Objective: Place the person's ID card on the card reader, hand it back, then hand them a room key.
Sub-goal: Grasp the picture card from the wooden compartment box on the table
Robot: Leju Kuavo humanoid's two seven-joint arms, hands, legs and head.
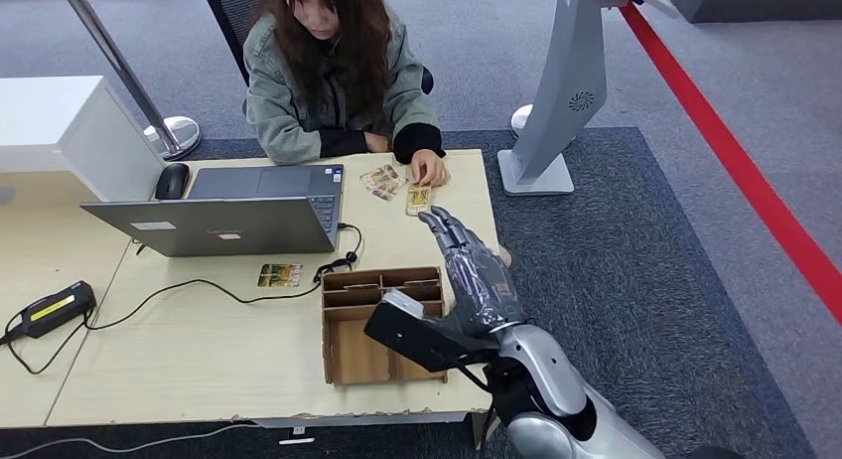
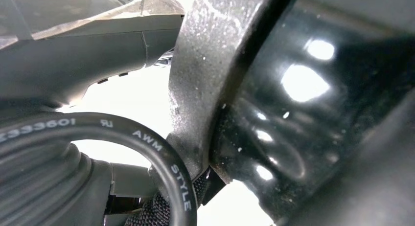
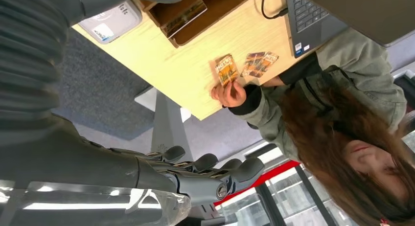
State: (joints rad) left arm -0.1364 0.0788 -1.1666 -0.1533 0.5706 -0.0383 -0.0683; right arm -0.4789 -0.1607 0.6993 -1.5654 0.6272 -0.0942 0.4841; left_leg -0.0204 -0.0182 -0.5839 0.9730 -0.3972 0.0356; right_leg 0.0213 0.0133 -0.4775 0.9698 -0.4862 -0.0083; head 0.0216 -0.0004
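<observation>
The robot's right hand (image 1: 467, 265) reaches out over the table (image 1: 199, 350), toward twelve o'clock. Its fingers (image 1: 449, 229) are stretched out straight and a little apart, and they hold nothing. The fingertips are very near a card (image 1: 418, 200) that lies flat on the table just past them.

A person (image 1: 333, 72) in a grey-green jacket sits at the far side of the table, at twelve o'clock. The person's hand (image 1: 429, 167) touches the far end of that card. In the right wrist view the same hand (image 3: 228, 94) rests at the end of the card (image 3: 226, 69). A second small pile of cards (image 1: 382, 180) lies just beside it, at about ten o'clock from it.

A wooden box (image 1: 382, 325) with open slots sits near the front edge of the table, touching nothing but the table, right beside the robot's wrist. One more card (image 1: 279, 274) lies flat at nine o'clock from the box. An open laptop (image 1: 233, 213) stands behind it, with a black mouse (image 1: 171, 181) at its far left corner. A black and yellow power adapter (image 1: 48, 311) lies at the left edge.

I cannot tell how the left hand's fingers are set.
</observation>
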